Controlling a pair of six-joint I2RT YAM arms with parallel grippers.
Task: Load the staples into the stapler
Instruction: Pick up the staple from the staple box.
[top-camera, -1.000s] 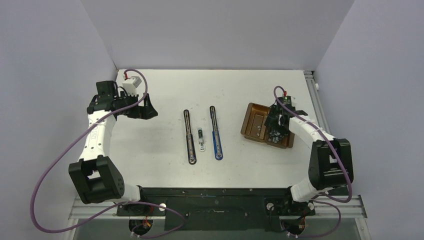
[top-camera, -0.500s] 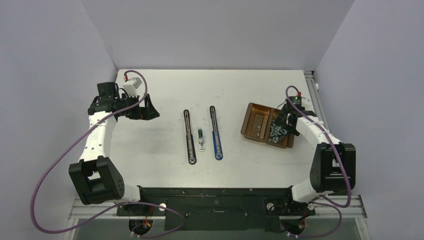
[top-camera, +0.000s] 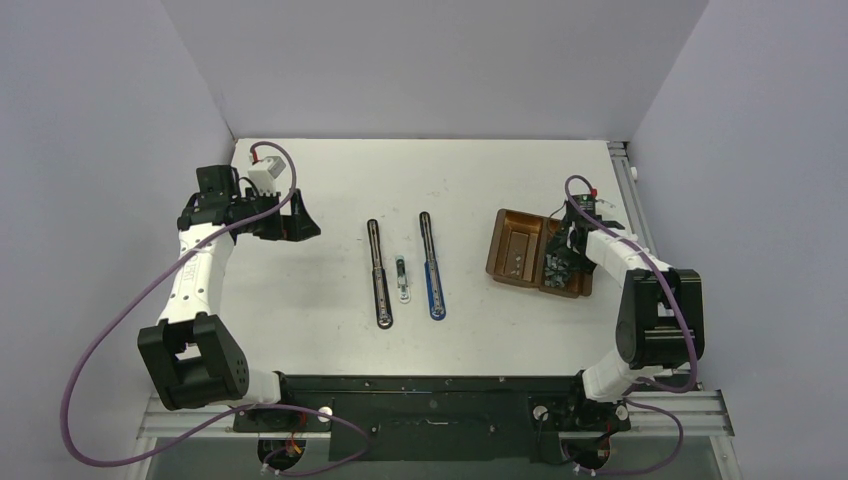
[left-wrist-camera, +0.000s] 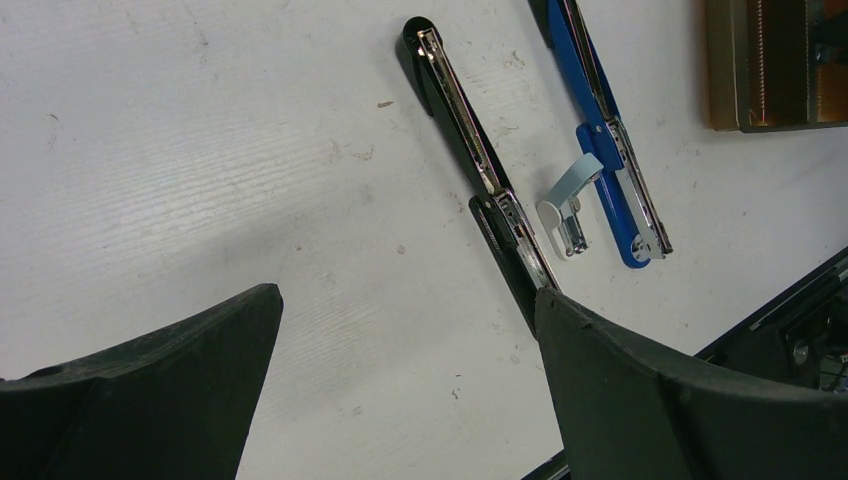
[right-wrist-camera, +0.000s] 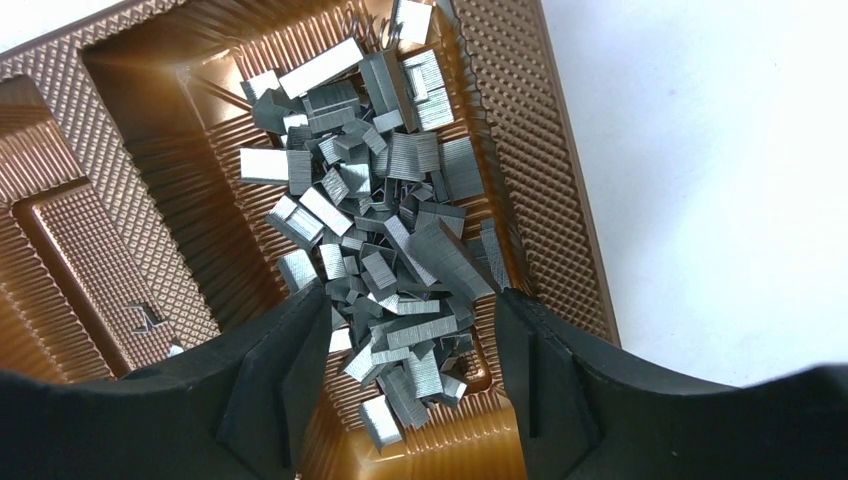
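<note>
Staples (right-wrist-camera: 390, 250) lie heaped in the right compartment of the tray (right-wrist-camera: 545, 150): light, slick, brittle strips. Your right fingers (right-wrist-camera: 270, 390) hang spread and empty above them; pinch one long strip across its flat sides. Your left fingers (left-wrist-camera: 150, 400) gape, empty, over the bench (left-wrist-camera: 200, 150).

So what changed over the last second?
The right tool swung outward to the right, uncovering the staples in the right compartment of the tray; it's open, straddling the pile, nothing gripped. The left tool, black stapler and blue stapler are unchanged.
</note>
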